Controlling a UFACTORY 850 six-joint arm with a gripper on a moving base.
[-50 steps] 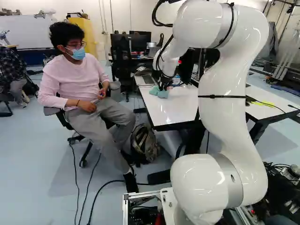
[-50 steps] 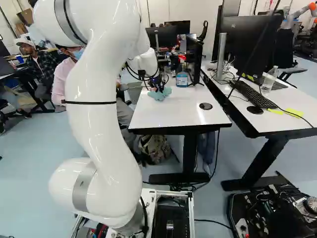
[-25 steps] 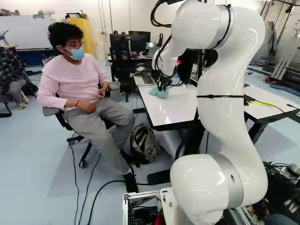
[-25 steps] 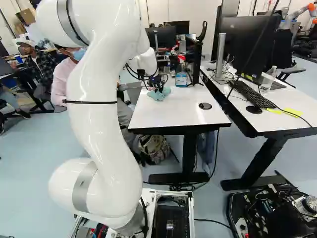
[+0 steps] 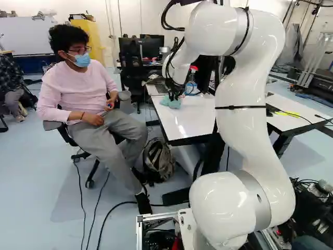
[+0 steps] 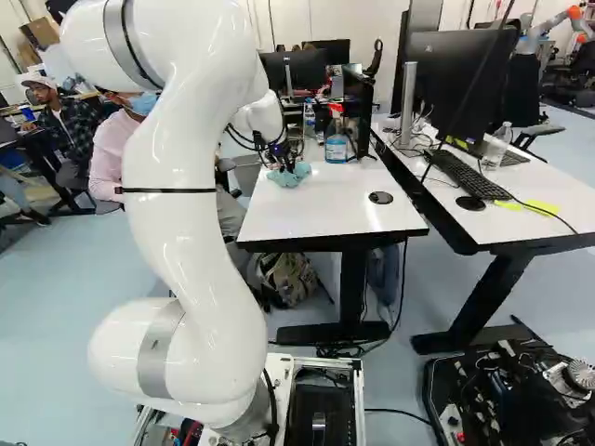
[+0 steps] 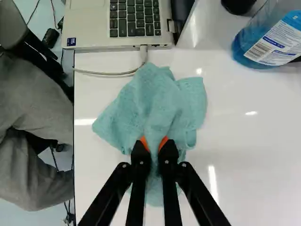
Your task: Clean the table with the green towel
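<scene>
Left base view has the gripper [image 5: 174, 96] over the far part of a white table [image 5: 190, 122], reaching down to the green towel [image 5: 170, 102]. Wrist view shows its two fingers drawn in narrow, holding a gathered fold of the towel between their orange pads [image 7: 163, 142]. The rest of the cloth lies bunched on the white top, spreading mostly ahead of the fingers, with a little more under them. Just beyond it runs a pale cable [image 7: 106, 73], plugged into the near edge of an open laptop [image 7: 94, 44]. A bottle [image 7: 256, 47] of blue liquid stands well apart from the towel, ahead and off to one side of the gripper.

In the right base view, a round black disc [image 6: 381, 197] sits nearer the base on the same table. To the right, a second table [image 6: 558, 181] bears a keyboard [image 6: 469, 175], a monitor [image 6: 456, 74] and yellow notes [image 6: 532, 209]
</scene>
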